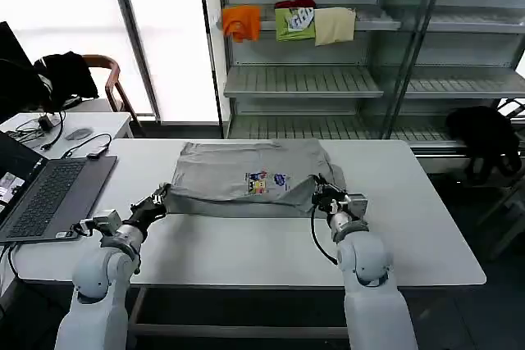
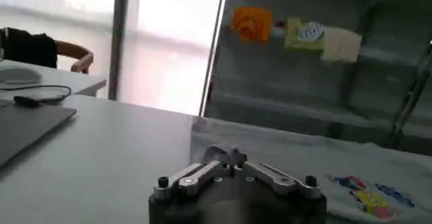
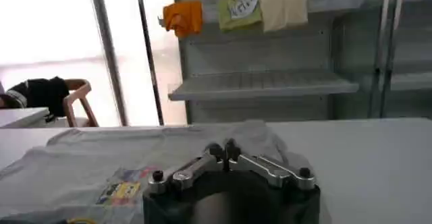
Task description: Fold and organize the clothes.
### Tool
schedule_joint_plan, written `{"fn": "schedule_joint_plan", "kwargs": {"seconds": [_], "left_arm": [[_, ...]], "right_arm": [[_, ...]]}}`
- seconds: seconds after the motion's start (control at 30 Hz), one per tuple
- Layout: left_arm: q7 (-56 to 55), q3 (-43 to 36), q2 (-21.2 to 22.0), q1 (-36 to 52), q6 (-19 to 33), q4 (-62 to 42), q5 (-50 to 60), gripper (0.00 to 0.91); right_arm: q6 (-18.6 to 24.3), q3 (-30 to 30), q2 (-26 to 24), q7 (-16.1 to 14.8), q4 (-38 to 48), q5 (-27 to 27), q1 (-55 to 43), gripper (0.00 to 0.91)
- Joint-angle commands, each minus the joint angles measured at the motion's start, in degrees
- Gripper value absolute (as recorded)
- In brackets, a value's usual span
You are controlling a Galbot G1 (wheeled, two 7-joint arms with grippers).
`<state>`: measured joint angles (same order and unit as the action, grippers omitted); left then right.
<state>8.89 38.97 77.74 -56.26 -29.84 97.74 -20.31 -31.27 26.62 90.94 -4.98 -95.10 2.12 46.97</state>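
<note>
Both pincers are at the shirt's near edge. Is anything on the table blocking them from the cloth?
Nothing visible does. The left pincer sits at the near left corner of the grey shirt and the right pincer at its near right corner, each against the cloth. The laptop lies well off to the left.

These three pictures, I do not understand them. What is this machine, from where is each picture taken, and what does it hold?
It is a robot with two arms. The wide picture comes from a camera on its head, looking down at a white table. The other two come from cameras on its wrists, so each shows that arm's own gripper up close. A grey shirt with a small colourful print lies on the table. The left gripper is shut on the shirt's near edge at one side, the right gripper at the other. A laptop sits to the left; coloured garments hang on the shelves behind.
</note>
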Motion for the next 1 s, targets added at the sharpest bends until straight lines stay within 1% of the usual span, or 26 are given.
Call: {"fn": "schedule_joint_plan", "kwargs": {"seconds": [0.03, 0.3, 0.43, 0.5, 0.53, 0.57, 0.7, 0.8, 0.9, 1.0], "left_arm": [[-0.1, -0.2, 0.1, 1.8, 0.1, -3.3, 2.8, 0.01], [-0.2, -0.1, -0.2, 2.8, 0.4, -4.9, 3.2, 0.01], [0.1, -0.3, -0.2, 3.0, 0.4, -5.4, 3.7, 0.02], [0.2, -0.4, -0.2, 3.1, 0.6, -5.7, 4.1, 0.272], [0.3, -0.4, -0.2, 3.1, 0.6, -5.8, 4.1, 0.433], [0.3, -0.5, -0.2, 3.1, 0.6, -5.9, 4.3, 0.907], [0.5, -0.7, -0.4, 3.3, 1.0, -6.0, 5.0, 0.907], [0.2, -1.0, -0.3, 3.6, 2.4, -6.1, 5.9, 0.907], [0.1, -1.1, -0.3, 3.9, 2.6, -5.9, 5.9, 0.907], [0.2, -1.1, -0.3, 4.0, 2.5, -5.2, 5.8, 0.907]], "right_arm": [[0.1, 0.0, 0.2, -0.2, 6.0, -1.7, -3.9, 0.0], [0.5, 0.2, 0.7, -0.2, 8.9, -1.5, -6.0, 0.0], [0.5, 0.0, 1.1, -0.1, 10.0, -2.3, -6.6, 0.0], [0.6, 0.1, 1.3, -0.2, 10.8, -2.9, -6.9, 0.0], [0.8, 0.1, 1.2, -0.2, 11.1, -3.0, -7.0, 0.04], [0.8, 0.1, 1.3, -0.2, 11.3, -3.2, -7.0, 0.907], [0.7, 0.1, 1.2, -0.1, 11.8, -3.3, -7.5, 0.907], [1.5, 0.5, 1.5, 0.4, 12.9, -3.4, -8.4, 0.907], [2.7, 0.8, 1.5, 0.7, 13.9, -3.4, -9.5, 0.907], [3.1, 1.3, 1.6, 1.0, 14.8, -3.0, -10.9, 0.907]]}}
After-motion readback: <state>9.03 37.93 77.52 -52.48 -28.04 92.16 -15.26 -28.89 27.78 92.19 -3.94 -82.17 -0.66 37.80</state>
